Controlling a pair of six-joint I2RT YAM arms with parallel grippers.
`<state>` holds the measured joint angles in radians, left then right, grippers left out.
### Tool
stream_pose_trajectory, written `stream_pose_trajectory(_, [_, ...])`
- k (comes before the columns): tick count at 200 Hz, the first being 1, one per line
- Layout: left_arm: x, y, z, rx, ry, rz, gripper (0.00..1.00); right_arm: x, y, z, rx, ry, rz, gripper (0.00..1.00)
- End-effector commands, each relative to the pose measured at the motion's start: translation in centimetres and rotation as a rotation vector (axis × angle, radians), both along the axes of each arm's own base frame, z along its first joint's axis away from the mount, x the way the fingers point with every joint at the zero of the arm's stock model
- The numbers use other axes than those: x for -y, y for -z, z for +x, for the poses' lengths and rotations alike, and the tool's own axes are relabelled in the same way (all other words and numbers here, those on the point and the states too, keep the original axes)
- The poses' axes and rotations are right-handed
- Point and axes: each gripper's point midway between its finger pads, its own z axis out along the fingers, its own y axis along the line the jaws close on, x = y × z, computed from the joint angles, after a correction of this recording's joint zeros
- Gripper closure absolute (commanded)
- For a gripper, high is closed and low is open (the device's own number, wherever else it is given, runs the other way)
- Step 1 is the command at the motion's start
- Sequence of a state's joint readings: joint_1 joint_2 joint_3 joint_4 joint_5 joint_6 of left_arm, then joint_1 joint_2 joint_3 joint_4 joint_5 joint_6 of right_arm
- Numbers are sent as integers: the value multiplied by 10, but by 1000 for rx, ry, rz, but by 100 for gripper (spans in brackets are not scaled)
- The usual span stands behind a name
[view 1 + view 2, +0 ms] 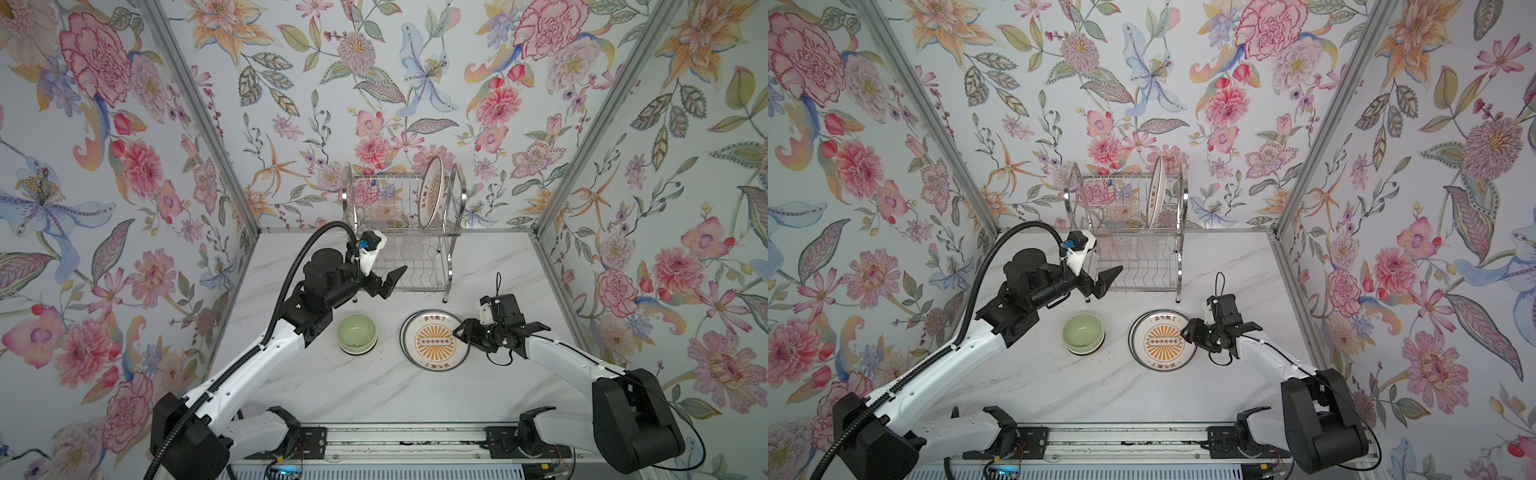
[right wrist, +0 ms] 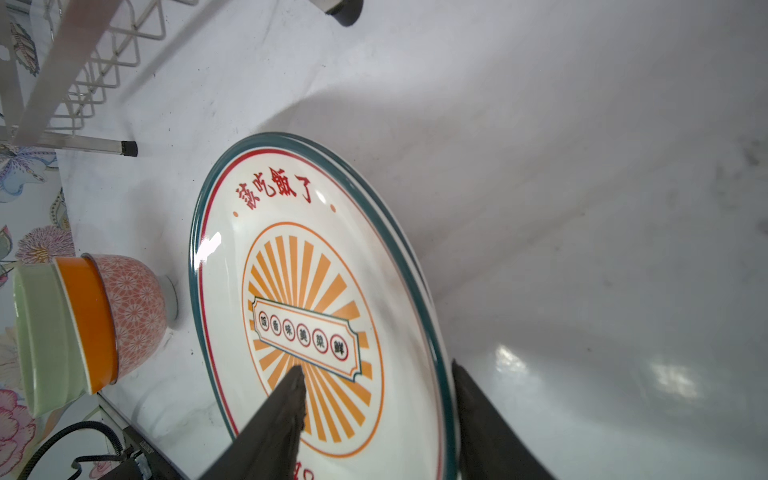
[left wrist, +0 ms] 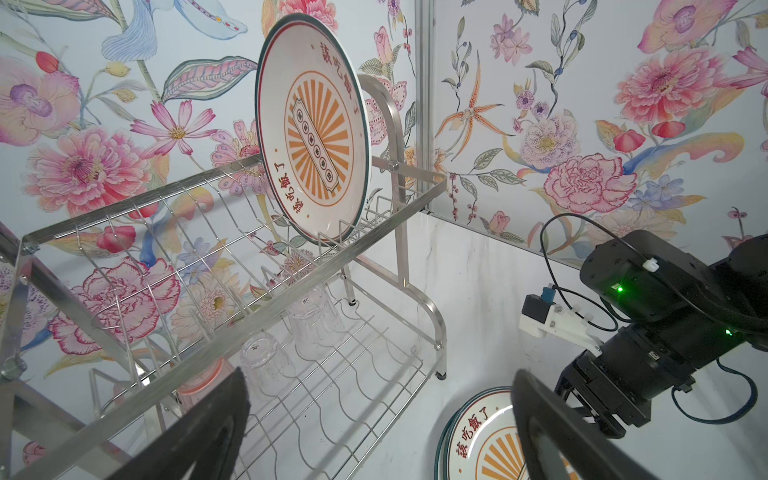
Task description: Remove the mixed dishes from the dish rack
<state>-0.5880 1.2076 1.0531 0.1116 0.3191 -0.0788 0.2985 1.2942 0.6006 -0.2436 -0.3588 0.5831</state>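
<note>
Left arm: the left gripper (image 1: 390,283) is hovering spread wide and empty, just near-left of the rack's (image 3: 266,303) lower tier.
Right arm: the right gripper (image 1: 462,334) is sitting low at the right rim of the plate stack (image 1: 432,340), jaws parted either side of that rim, not pinching it.
In rack: one plate (image 3: 316,133) is standing on edge at the upper tier's right end; cups (image 3: 316,324) are sitting on the lower tier.
On desk (image 1: 332,395): bowls (image 1: 356,332) and plate stack are lying near of the rack.
Key relation: the cups are lying just far-right of the left gripper, under the upper tier, so that arm is likely nearer. The plate's edge is running near-far.
Views: the left wrist view is showing the cups clearly, while the top views barely give them. The right wrist view is showing three nested bowls; from above only the green one is showing.
</note>
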Motion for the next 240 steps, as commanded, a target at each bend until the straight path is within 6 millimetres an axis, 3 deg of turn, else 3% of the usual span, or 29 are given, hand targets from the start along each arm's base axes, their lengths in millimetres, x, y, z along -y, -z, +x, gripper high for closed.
stream_pose_trajectory(1, [-4,-14,10,28,-38,-12,1,-4,-4,7,19,-9,-15,41])
stream_pose_trajectory(35, [2,-20,20,32,-45,-16,1,-4,-9,10,45,-13,-20,38])
stream_pose_trajectory(69, [9,-34,24,77,-38,-44,1,-6,-25,20,123,-34,-22,31])
stream_pose_trajectory(115, [32,-60,33,133,-32,-74,1,8,-76,31,373,-19,-103,11])
stream_pose_trajectory(147, [61,-67,46,137,-9,-88,1,17,-121,28,607,-32,-145,0])
stream_pose_trajectory(167, [79,-69,53,151,-14,-82,4,18,-144,24,733,-65,-169,1])
stream_pose_trajectory(171, [87,-55,62,129,-22,-64,4,19,-149,23,754,-69,-172,1])
stream_pose_trajectory(197, [99,-54,84,122,-68,-70,10,21,-168,20,858,-84,-187,1])
stream_pose_trajectory(240, [111,-52,117,125,-138,-63,23,24,-180,19,911,-64,-189,1])
